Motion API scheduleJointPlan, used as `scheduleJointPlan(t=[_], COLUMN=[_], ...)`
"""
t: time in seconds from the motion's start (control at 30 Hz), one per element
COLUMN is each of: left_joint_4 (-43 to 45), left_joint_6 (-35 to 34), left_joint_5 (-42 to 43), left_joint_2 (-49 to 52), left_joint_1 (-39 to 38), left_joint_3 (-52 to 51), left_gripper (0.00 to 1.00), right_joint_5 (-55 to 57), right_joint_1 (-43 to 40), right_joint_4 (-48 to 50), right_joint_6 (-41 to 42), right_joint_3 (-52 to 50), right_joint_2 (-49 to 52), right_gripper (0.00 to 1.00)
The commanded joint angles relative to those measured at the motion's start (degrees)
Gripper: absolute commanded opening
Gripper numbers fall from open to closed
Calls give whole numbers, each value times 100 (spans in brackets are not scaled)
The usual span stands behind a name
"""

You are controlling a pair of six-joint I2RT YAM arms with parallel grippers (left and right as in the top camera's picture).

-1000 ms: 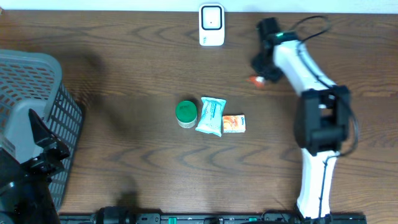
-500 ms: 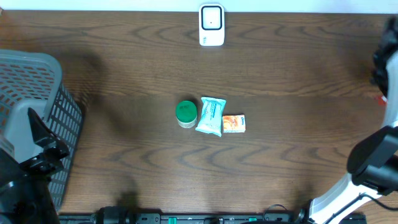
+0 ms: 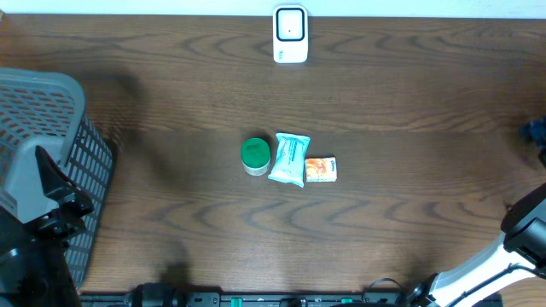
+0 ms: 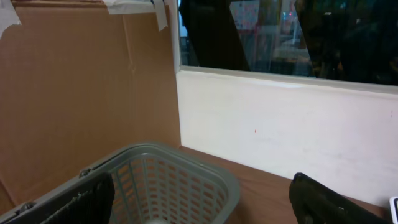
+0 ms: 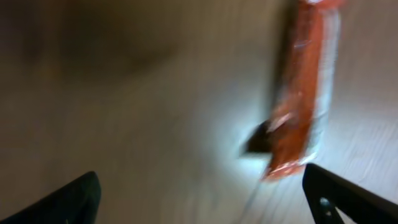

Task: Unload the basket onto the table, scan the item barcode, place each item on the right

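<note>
The white scanner (image 3: 290, 34) stands at the table's far edge. A green-lidded tub (image 3: 255, 156), a teal packet (image 3: 289, 159) and a small orange packet (image 3: 321, 169) lie together mid-table. In the blurred right wrist view an orange-red packet (image 5: 305, 87) sits ahead of my right gripper (image 5: 205, 190), free of its fingers, which stand wide apart: open. Only a piece of the right arm (image 3: 529, 223) shows at the overhead view's right edge. My left gripper (image 4: 202, 196) hangs open over the grey basket (image 4: 186, 163), holding nothing.
The grey mesh basket (image 3: 43, 111) fills the table's left end, with the left arm (image 3: 38, 247) beside it. A white wall and a cardboard panel (image 4: 81, 93) rise behind the basket.
My right arm swung from near the scanner out to the right edge of the overhead view. Its jaws opened and the orange-red packet left them. The left arm stayed still.
</note>
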Motion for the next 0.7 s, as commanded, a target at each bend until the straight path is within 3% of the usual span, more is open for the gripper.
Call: scheduleJointPlan(t=[0.0, 0.23, 0.33, 0.57, 0.6, 0.63, 0.67], left_joint_4=[26, 26, 44, 44, 44, 44, 44], left_joint_6=[31, 31, 31, 31, 31, 31, 31], left_joint_5=[70, 72, 116, 348, 348, 348, 348], left_joint_2=[13, -50, -142, -369, -391, -407, -415], left_joint_1=[35, 35, 35, 35, 35, 35, 35], left_joint_3=[-33, -33, -33, -33, -33, -33, -33], left_gripper=[90, 90, 90, 90, 90, 90, 90], right_joint_5=[-1401, -1982, -2170, -2020, -1917, -1864, -1834], right_joint_1=[413, 2610, 3668, 5914, 6159, 6349, 6557], right_joint_4=[-564, -1657, -1556, -881, -656, -468, -280], right_joint_6=[-437, -1071, -1241, -457, -299, -190, -85], right_joint_3=[592, 417, 199, -140, -229, -313, -420], right_joint_2=[-138, -219, -219, -219, -219, -219, -216], right_gripper=[99, 99, 99, 97, 73, 42, 21])
